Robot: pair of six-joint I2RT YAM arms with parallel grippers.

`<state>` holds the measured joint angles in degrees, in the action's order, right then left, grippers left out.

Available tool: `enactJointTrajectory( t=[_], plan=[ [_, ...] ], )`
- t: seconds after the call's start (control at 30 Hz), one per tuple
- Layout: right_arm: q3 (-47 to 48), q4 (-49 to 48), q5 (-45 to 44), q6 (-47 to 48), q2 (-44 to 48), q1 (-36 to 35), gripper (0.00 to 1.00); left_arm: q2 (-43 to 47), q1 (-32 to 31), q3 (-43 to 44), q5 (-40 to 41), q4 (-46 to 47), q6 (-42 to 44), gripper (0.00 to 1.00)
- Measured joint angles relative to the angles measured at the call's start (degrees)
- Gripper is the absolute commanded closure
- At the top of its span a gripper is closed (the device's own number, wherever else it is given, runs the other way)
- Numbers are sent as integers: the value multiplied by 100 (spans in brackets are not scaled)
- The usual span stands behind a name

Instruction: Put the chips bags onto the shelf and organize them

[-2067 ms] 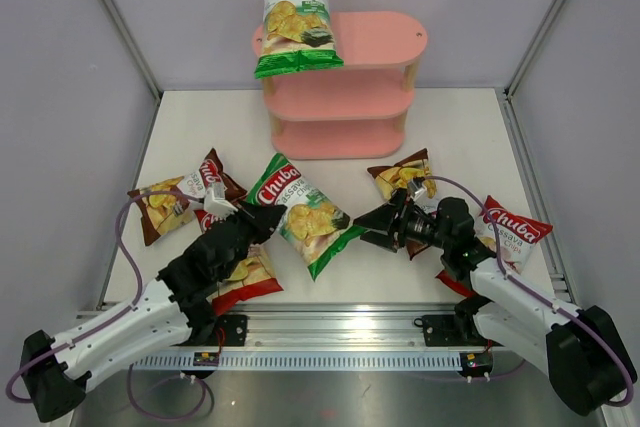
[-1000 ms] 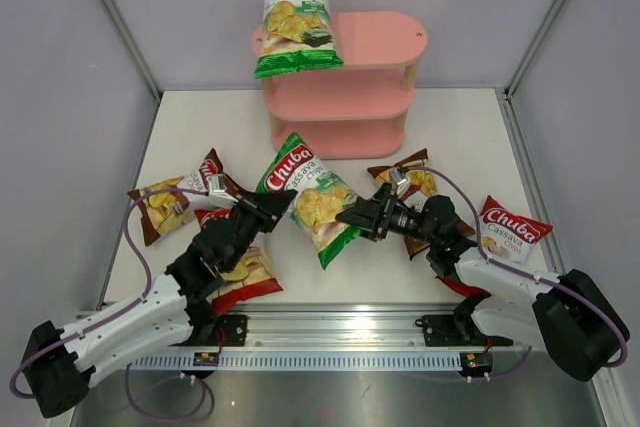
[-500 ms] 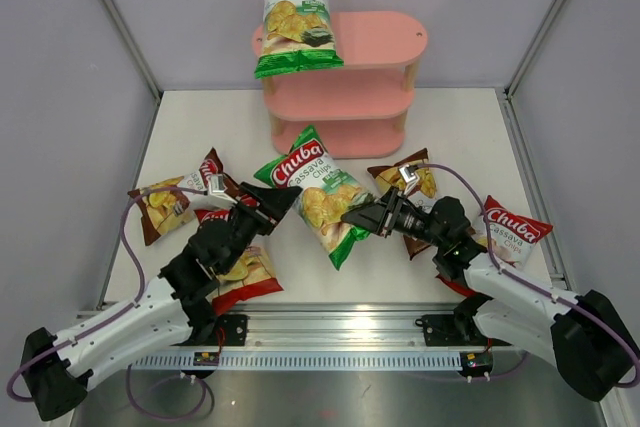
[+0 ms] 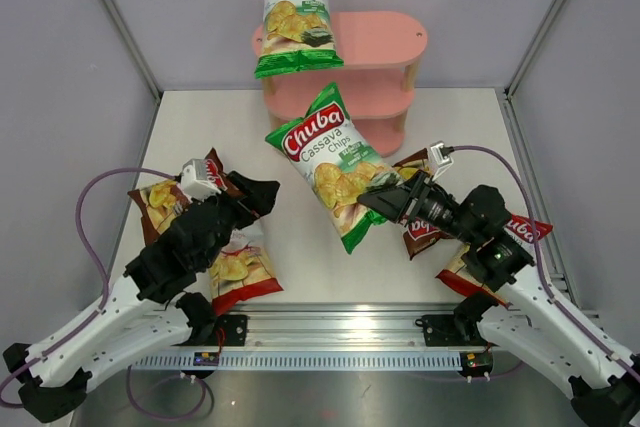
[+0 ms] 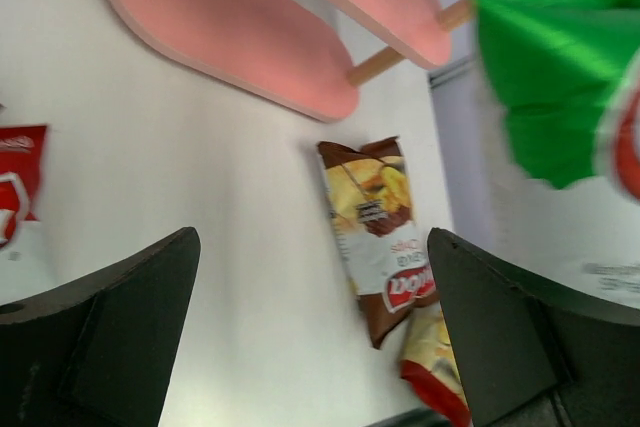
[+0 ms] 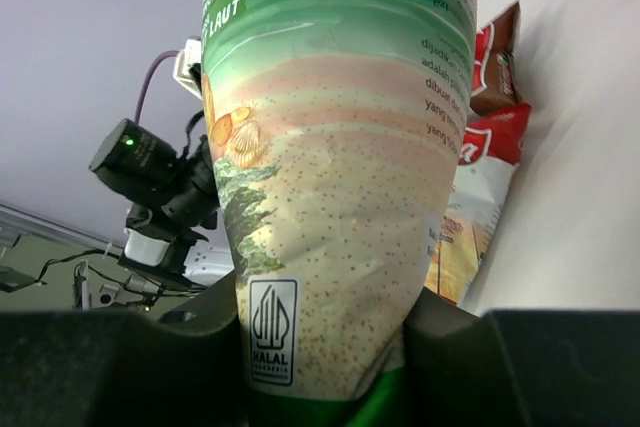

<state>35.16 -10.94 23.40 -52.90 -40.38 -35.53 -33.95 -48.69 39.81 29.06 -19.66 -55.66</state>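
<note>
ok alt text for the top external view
The right gripper holds a green chips bag up before the pink shelf, whose top board carries another green bag. The left gripper is open near a red bag and a brown bag on the table.

Robot lab test cell: plain grey panel walls (image 4: 60, 67), aluminium frame posts (image 4: 116, 19), white table (image 4: 215, 122), metal mounting rail (image 4: 330, 332).
</note>
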Motion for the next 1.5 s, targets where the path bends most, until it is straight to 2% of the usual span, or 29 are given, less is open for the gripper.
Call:
enactJointTrajectory(
  t=[0.23, 0.37, 0.5, 0.73, 0.83, 0.93, 1.07, 1.5],
  plan=[
    [1808, 1589, -184, 396, -125, -4, 72, -122, 0, 448, 304, -1012, 988, 1],
    [3418, 2430, -435, 776, -855, 0, 72, -420, 0, 848, 315, -1572, 1453, 1],
    [4568, 2627, -385, 960, -1690, 247, 73, -713, 0, 1298, 229, -2041, 1906, 1],
    [5733, 2494, 387, 444, -3421, 2166, 75, -798, 0, 1906, 70, -2883, 2588, 1],
    [6063, 2387, 468, 166, -4116, 2603, 72, -697, 0, 1928, 96, -3086, 2850, 1],
    [6212, 2347, 391, -74, -4601, 2798, 72, -433, 0, 1565, 236, -2933, 3062, 1],
    [6212, 2238, 13, -411, -4828, 2822, 74, -243, 0, 1176, 341, -3005, 3178, 1],
    [6214, 1499, -813, -1447, -5392, 2712, 74, -249, 0, 1117, 396, -2949, 3311, 1]
  ],
)
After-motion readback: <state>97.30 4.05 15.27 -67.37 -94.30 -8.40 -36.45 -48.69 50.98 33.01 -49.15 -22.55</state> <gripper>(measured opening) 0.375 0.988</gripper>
